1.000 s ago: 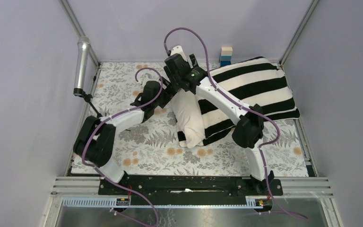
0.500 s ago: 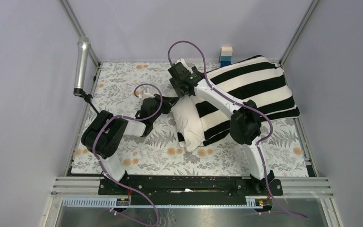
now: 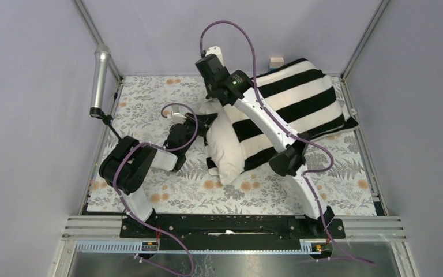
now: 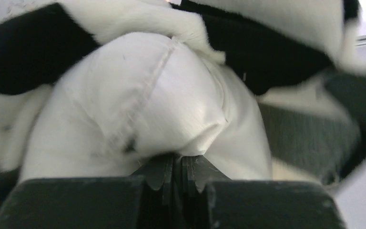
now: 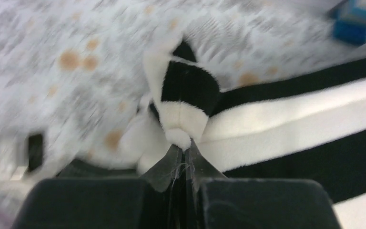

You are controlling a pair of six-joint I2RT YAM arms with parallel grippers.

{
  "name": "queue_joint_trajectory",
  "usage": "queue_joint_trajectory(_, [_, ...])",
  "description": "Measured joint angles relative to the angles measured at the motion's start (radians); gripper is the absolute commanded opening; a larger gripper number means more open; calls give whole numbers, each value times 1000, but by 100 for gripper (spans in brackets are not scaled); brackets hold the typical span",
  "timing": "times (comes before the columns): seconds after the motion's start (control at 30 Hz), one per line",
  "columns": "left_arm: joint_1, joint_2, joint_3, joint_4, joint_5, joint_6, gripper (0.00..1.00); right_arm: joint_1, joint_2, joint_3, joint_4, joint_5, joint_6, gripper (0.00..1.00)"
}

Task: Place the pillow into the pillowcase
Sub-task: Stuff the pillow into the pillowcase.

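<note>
The black-and-white striped pillowcase (image 3: 300,98) lies at the back right with most of the pillow inside it. The cream pillow's (image 3: 226,151) near end sticks out of the mouth toward the table's middle. My left gripper (image 3: 206,122) is at the left side of that end. In the left wrist view it (image 4: 181,160) is shut on a pinch of the pillow's (image 4: 147,95) cream fabric, with the pillowcase (image 4: 24,57) bunched above. My right gripper (image 3: 214,103) is at the mouth's far side. In the right wrist view it (image 5: 185,149) is shut on the pillowcase's (image 5: 190,90) fuzzy hem.
The floral table covering (image 3: 150,98) spreads under everything. A silver cylinder (image 3: 99,78) hangs on the left frame post. A small blue-and-white block stack (image 3: 276,60) stands at the back wall, seen also as the blue block (image 5: 350,29). Walls close in on three sides.
Both grippers have shut, the left on the pillow's end and the right on the pillowcase hem. The right arm has swung back-left and the pillowcase has shifted toward the back wall.
</note>
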Motion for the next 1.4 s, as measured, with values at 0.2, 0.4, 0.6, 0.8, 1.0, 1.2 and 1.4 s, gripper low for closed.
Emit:
queue_joint_trajectory(0.2, [-5, -5, 107, -45, 10, 15, 0, 148, -375, -657, 215, -161, 167, 0])
queue_joint_trajectory(0.4, [-44, -8, 195, -201, -29, 57, 0, 153, -398, -705, 285, -137, 217, 0])
queue_joint_trajectory(0.6, [-60, -10, 200, -232, -57, 73, 1, 140, -308, -473, 128, -66, 192, 35])
queue_joint_trajectory(0.8, [-32, -19, 164, -285, -29, 97, 5, 166, -273, -349, 99, -69, 127, 97])
queue_joint_trajectory(1.0, [8, -19, 167, -356, 56, 135, 45, 179, -512, -780, 221, -63, 24, 100])
queue_joint_trajectory(1.2, [26, -116, 168, -546, 74, 186, 56, 190, -667, -1102, 368, -46, -171, 100])
queue_joint_trajectory(1.4, [53, -201, 169, -714, 74, 203, 60, 171, -716, -1350, 499, -34, -329, 100])
